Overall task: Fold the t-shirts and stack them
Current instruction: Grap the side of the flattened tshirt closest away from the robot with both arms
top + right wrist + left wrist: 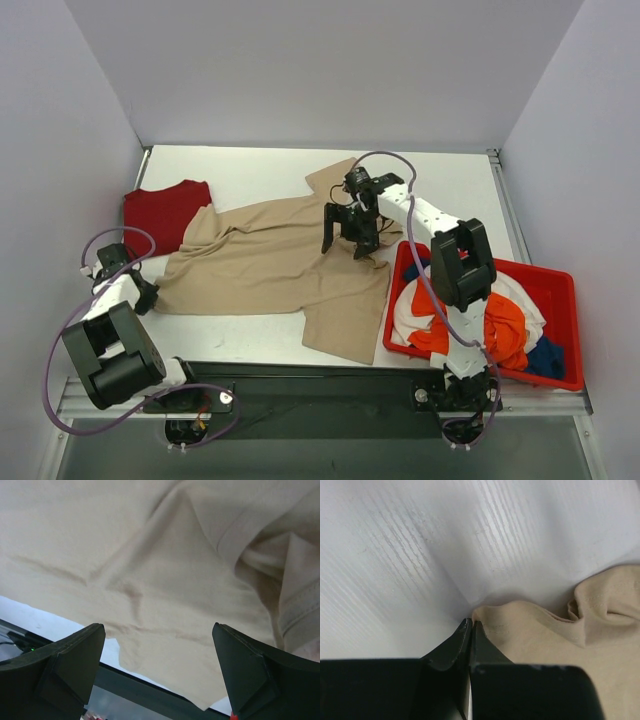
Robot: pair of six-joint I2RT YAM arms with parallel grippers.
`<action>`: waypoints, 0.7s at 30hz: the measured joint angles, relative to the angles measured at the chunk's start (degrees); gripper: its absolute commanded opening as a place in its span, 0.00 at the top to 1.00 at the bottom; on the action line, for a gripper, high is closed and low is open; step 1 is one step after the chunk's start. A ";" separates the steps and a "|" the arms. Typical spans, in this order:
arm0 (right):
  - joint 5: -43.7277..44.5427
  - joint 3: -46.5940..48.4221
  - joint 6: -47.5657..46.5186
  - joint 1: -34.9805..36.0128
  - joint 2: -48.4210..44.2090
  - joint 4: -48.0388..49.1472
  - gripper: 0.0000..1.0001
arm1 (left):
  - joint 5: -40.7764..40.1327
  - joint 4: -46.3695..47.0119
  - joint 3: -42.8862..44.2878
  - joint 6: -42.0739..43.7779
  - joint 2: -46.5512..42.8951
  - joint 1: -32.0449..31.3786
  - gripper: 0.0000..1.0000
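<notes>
Left end effector point(471, 624) is resting, tips together, at the beige shirt's point(260, 265) left corner.
Shirt is stretching rightward; right end effector point(343, 247) is hovering, fingers apart, above it.

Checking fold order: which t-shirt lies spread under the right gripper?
The beige t-shirt, spread mid-table; the dark red one lies far left, others heaped in the bin.

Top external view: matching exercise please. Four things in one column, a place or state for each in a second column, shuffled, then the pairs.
1. beige t-shirt
2. dark red t-shirt
3. red bin
4. right gripper

A. near right, holding a heap of t-shirts
B. open, over beige cloth
C. at the far left
D. spread across the middle

Pairs: 1-D, 2-C, 3-A, 4-B
</notes>
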 measured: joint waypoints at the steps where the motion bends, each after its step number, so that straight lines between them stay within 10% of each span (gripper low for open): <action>1: 0.11 -1.68 -0.42 0.09 -1.20 0.15 0.07 | -0.02 0.00 0.00 0.09 0.00 -0.42 1.00; 21: 2.78 -32.68 -3.45 11.98 -20.35 0.66 0.12 | 7.41 -4.76 3.58 6.86 1.95 0.15 1.00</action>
